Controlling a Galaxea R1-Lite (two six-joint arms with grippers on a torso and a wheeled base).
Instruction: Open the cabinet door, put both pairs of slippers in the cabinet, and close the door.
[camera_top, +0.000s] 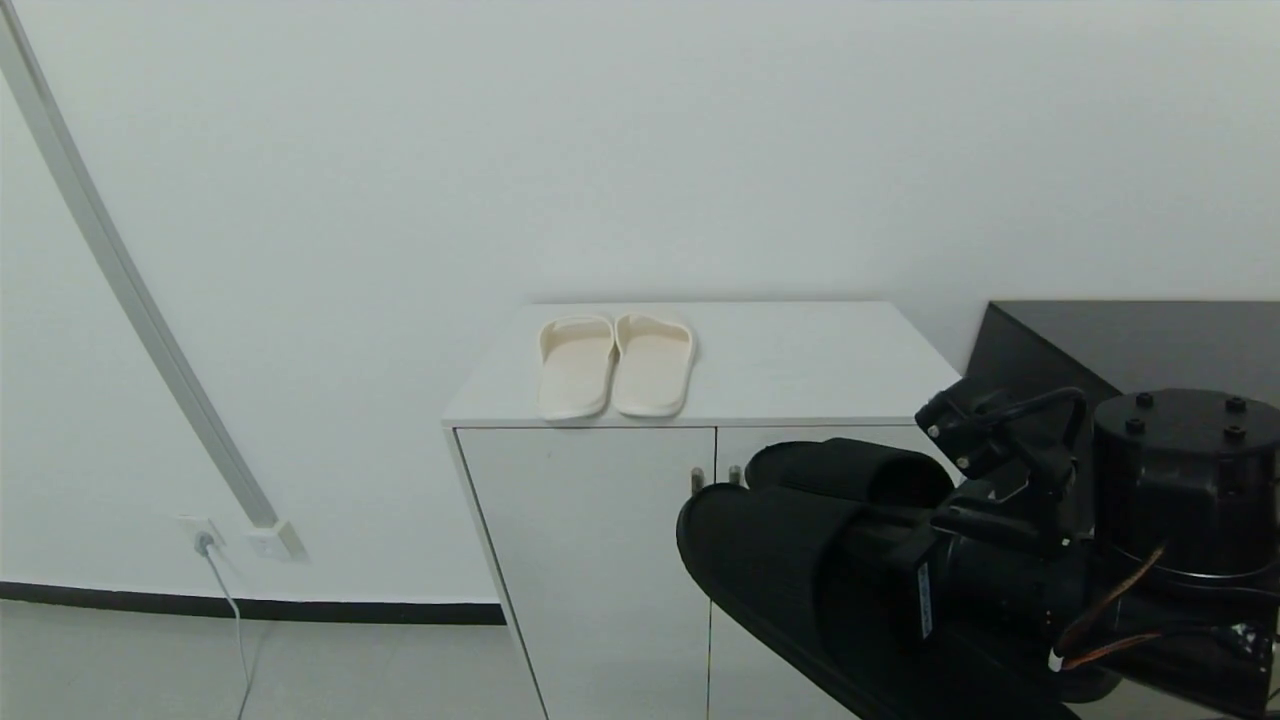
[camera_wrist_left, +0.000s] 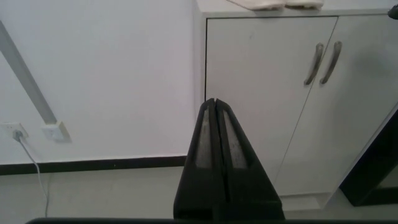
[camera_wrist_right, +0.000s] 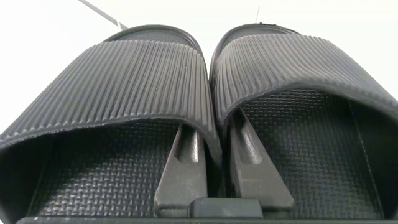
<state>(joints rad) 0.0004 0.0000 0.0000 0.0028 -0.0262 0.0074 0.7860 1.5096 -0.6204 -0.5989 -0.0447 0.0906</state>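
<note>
A white two-door cabinet (camera_top: 600, 520) stands against the wall with both doors shut, its two handles (camera_wrist_left: 323, 62) side by side at the centre seam. A pair of cream slippers (camera_top: 615, 365) lies on its top near the front edge. My right gripper (camera_wrist_right: 211, 155) is shut on a pair of black slippers (camera_top: 800, 540), one finger inside each slipper and the two inner walls pinched between them. It holds the pair in the air in front of the right door. My left gripper (camera_wrist_left: 215, 106) is shut and empty, low in front of the left door.
A dark table or cabinet (camera_top: 1130, 345) stands right of the white cabinet. On the wall to the left are a slanted grey conduit (camera_top: 120, 270) and a socket with a cable (camera_top: 205, 545) hanging to the floor. Open floor lies left of the cabinet.
</note>
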